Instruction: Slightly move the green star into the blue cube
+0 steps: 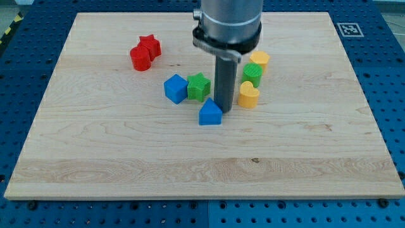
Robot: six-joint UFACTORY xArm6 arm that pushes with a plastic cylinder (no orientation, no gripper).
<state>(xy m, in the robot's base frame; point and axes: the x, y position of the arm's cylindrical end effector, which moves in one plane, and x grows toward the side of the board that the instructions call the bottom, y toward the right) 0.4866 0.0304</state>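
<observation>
Two task pieces, green star (199,86) and blue cube (175,88), already sit touching. My tip (224,111), a plain rod holding nothing, stands just right of the star; any leftward nudge must be gentle.

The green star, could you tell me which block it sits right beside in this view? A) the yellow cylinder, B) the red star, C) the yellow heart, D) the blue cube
D: the green star sits right against the blue cube on its left in the view, while my tip is lower right of the star, beside another blue block.
</observation>
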